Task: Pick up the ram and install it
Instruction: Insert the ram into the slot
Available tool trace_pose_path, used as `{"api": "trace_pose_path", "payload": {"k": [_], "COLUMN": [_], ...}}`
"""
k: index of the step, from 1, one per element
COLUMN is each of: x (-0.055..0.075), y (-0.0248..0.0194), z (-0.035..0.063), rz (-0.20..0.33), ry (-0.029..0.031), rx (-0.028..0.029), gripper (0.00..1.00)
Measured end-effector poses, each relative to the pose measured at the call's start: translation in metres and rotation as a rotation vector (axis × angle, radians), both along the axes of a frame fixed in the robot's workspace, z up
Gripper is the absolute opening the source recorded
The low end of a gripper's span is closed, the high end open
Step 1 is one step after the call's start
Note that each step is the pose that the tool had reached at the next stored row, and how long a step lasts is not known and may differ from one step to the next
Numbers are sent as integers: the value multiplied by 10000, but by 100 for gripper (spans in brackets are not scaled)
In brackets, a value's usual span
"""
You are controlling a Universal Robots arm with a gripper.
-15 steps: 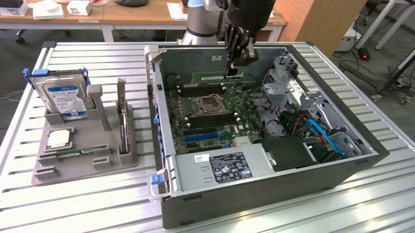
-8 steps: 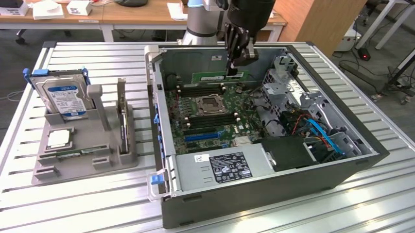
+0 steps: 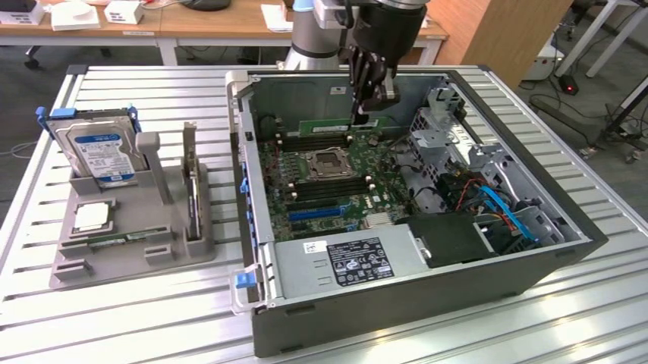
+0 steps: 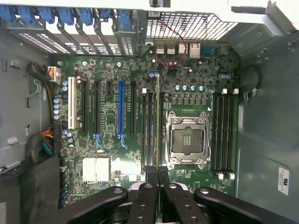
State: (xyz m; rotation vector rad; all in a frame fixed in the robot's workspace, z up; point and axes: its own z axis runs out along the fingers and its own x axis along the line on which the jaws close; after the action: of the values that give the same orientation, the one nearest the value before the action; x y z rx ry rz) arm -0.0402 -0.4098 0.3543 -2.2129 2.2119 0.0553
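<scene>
One slatted table (image 3: 121, 318) holds the case (image 3: 426, 299); claw (image 3: 362, 114) grips ram (image 3: 329, 125); desks (image 3: 202, 26) behind.

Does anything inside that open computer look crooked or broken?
Nothing stands out. The gripper holds the ram straight, in line with the memory slots, and no part looks damaged or spilled.

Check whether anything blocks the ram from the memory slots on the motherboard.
Nothing visible does. The gripper holds the ram edge-on, in line with the memory slots beside the CPU socket. In the wrist view, no cable or card crosses between them.
</scene>
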Motion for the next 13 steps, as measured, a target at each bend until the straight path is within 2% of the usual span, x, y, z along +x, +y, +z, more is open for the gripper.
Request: {"api": "trace_pose_path", "payload": {"k": [13], "x": [0], "y": [0], "z": [-215], "rz": [0], "ry": [-1], "rx": [3], "gripper": [11]}}
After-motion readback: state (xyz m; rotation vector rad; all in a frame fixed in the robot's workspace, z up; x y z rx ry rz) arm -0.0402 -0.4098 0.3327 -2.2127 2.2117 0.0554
